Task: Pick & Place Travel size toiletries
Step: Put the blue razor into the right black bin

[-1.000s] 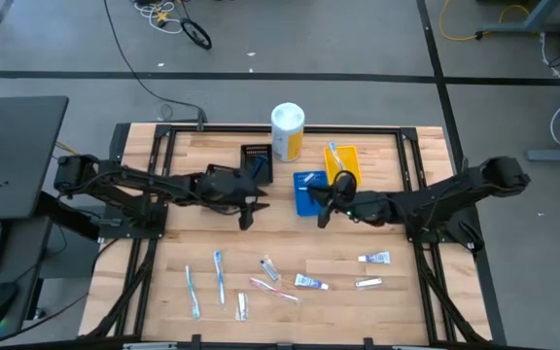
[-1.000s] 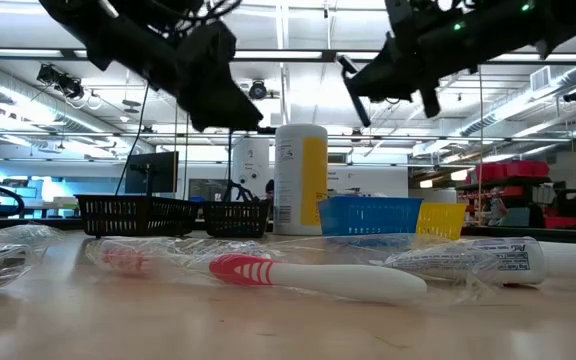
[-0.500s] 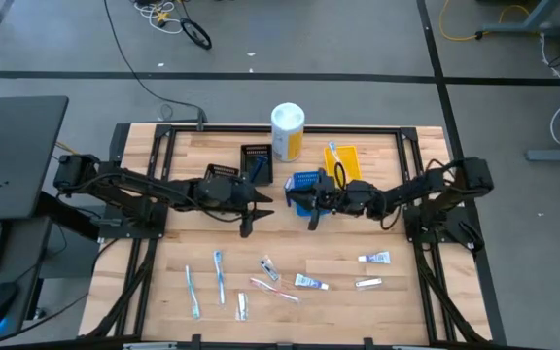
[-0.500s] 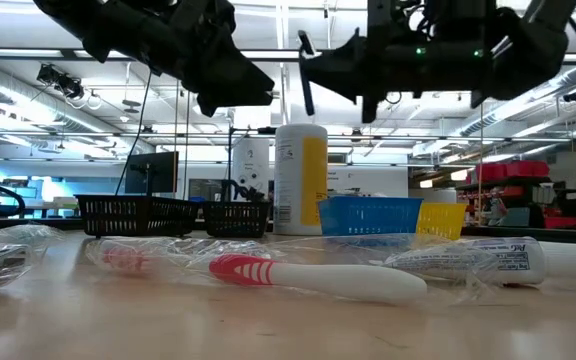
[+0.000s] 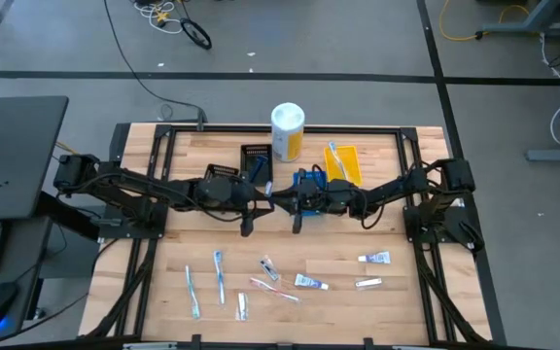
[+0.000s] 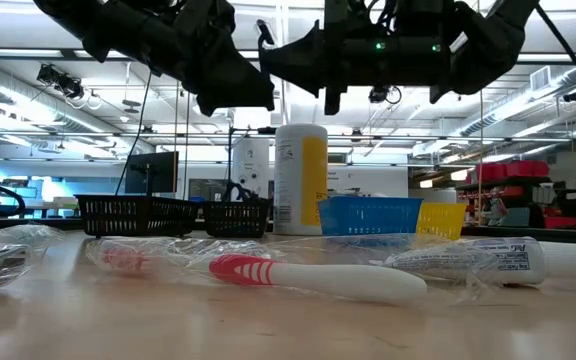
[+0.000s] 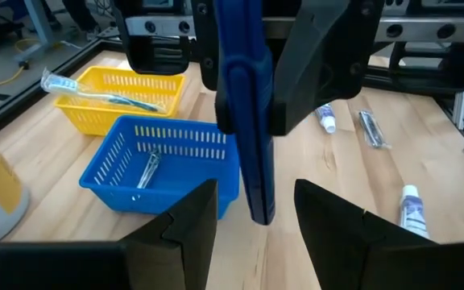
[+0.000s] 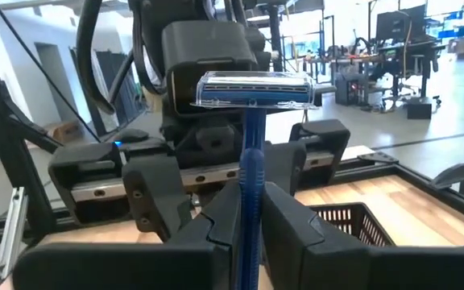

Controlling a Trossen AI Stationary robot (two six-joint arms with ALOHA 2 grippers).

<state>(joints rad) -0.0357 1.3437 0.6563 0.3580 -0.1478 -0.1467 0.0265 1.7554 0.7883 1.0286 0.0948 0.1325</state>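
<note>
— Where's the dark blue plastic razor [image 8: 252, 153]?
— Pinched upright in the right gripper [image 8: 246, 211], mid-table, at nine o'clock from the blue slatted basket [image 7: 163, 161].
— And the left gripper [image 7: 256, 211]?
— Jaws wide, empty, facing it.

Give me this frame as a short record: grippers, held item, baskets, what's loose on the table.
right gripper: shut on blue razor, mid-table, facing the left gripper
left gripper: open, fingers either side of the razor handle, not closed
blue basket: one small item inside
yellow basket: wrapped toothbrush inside
black baskets: beside the canister
loose: toothbrushes and tubes along the front of the table
</note>
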